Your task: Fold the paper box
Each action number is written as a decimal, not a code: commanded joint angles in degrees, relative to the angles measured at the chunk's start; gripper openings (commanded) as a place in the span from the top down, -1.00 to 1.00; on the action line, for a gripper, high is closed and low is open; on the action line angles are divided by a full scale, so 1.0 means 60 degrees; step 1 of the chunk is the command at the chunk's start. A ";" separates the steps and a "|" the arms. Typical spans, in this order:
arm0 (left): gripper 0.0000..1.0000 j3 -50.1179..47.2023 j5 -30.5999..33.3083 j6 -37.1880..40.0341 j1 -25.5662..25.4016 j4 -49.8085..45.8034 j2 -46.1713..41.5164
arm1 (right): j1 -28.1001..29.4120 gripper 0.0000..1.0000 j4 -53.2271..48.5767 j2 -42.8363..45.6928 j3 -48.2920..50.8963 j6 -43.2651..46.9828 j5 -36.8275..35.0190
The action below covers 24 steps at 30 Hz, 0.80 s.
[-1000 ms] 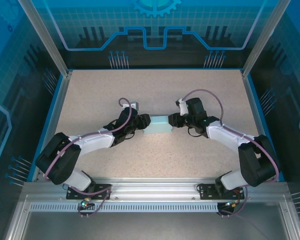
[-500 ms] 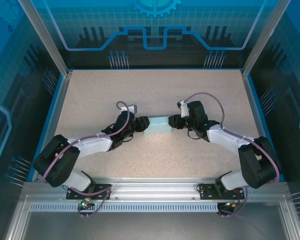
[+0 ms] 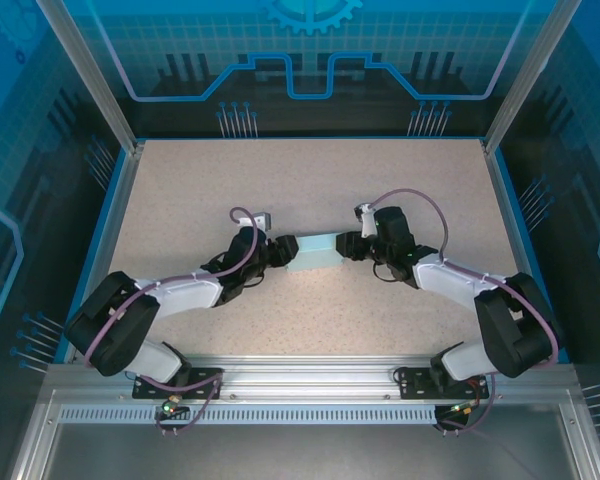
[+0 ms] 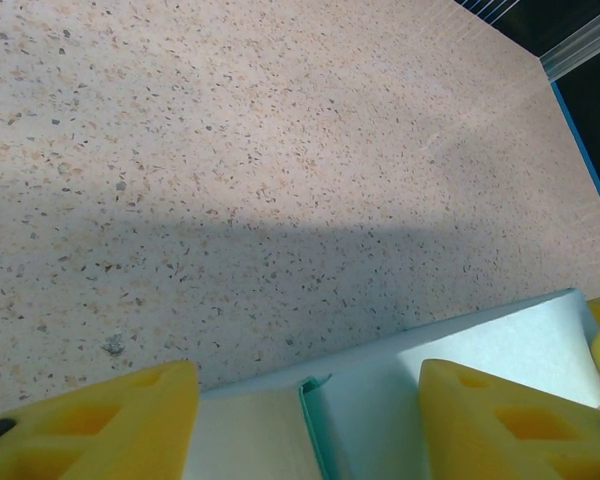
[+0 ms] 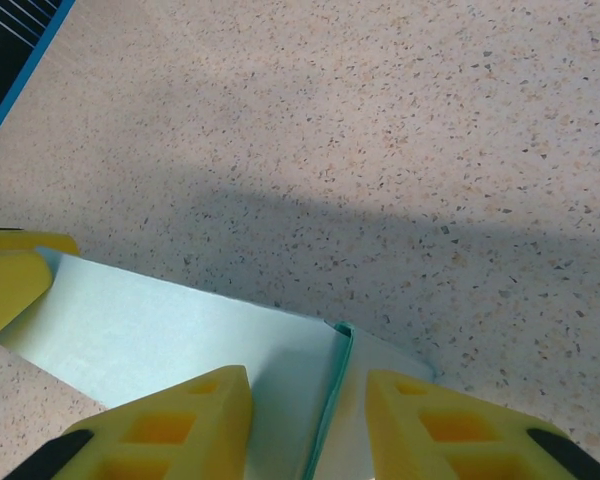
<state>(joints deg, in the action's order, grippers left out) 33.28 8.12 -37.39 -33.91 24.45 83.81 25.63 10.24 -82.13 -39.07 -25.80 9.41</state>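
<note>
The paper box (image 3: 318, 250) is a small flat pale-blue box lying on the table's middle, held between the two arms. My left gripper (image 3: 283, 250) is at its left end, open, and its yellow fingers (image 4: 90, 420) straddle the end flap seam of the box (image 4: 400, 400). My right gripper (image 3: 346, 244) is at the right end, partly shut. Its yellow fingers (image 5: 160, 430) stand either side of the folded edge of the box (image 5: 180, 330). Each wrist view catches a yellow fingertip of the other gripper at the box's far end.
The speckled beige table (image 3: 310, 180) stretches free behind and in front of the box. A blue rim and metal frame posts (image 3: 90, 80) bound it. The arm bases sit on the near rail (image 3: 310, 385).
Both wrists have shifted slightly at the box's ends, and the left arm's elbow has settled lower. The box has stayed between them, barely moved.
</note>
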 commanded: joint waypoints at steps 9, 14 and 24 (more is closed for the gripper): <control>-0.45 0.0825 -0.0584 0.0593 0.0108 -0.2882 -0.0645 | 0.0431 0.29 -0.2170 -0.0580 0.0183 -0.0029 -0.0748; -0.54 0.0594 -0.1036 0.0319 0.0143 -0.3017 -0.1337 | 0.0456 0.29 -0.2137 -0.0565 0.0184 -0.0059 -0.0799; -0.40 -0.0005 -0.1283 -0.0366 0.0313 -0.2736 -0.1327 | 0.0519 0.29 -0.2219 -0.0631 -0.0007 0.0027 -0.0792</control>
<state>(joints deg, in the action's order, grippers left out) 34.48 1.65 -37.74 -33.01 7.79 75.11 27.49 8.49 -82.78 -40.99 -26.13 6.24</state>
